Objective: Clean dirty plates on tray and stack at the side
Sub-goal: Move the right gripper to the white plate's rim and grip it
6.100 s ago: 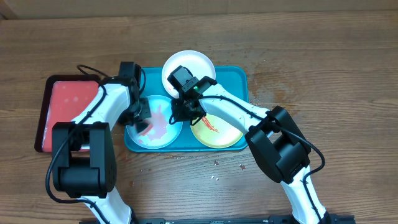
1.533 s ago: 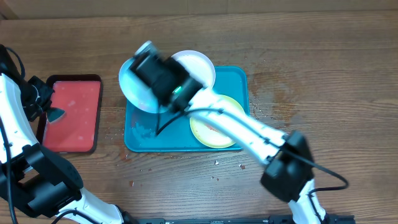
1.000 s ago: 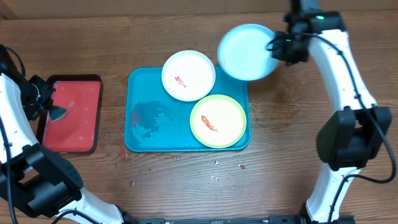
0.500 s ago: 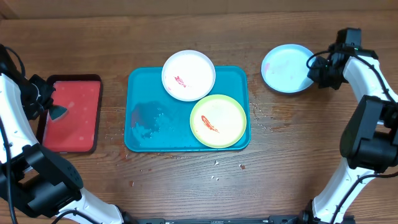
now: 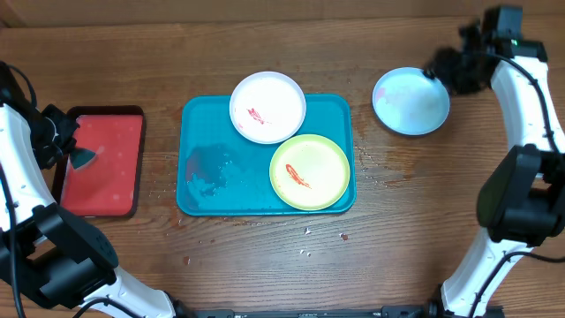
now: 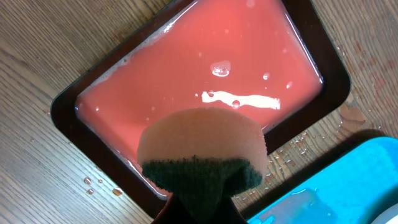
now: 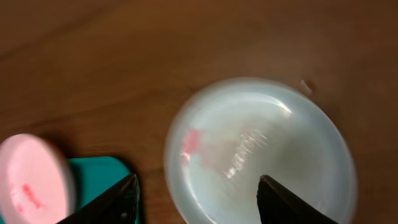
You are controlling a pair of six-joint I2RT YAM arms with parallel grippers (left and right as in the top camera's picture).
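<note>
The teal tray (image 5: 199,190) lies mid-table. On it a white plate (image 5: 267,107) and a yellow-green plate (image 5: 309,171) each carry a red smear. A light blue plate (image 5: 410,101) lies on the bare wood to the right of the tray, and in the right wrist view this plate (image 7: 292,143) shows a faint pink mark. My right gripper (image 5: 452,67) hovers at its far right rim, open (image 7: 199,199), with nothing between the fingers. My left gripper (image 5: 72,148) is shut on an orange and green sponge (image 6: 202,149) above the red tray.
A red tray (image 5: 106,163) with a dark rim, holding pinkish liquid (image 6: 205,68), lies left of the teal tray. Water drops and crumbs dot the wood in front of the teal tray. A wet patch (image 5: 207,168) marks the teal tray's left half.
My right gripper carried the light blue plate off the tray, set it on the wood at the right, opened and drew back a little. The left arm moved with the sponge from the teal tray to above the red tray.
</note>
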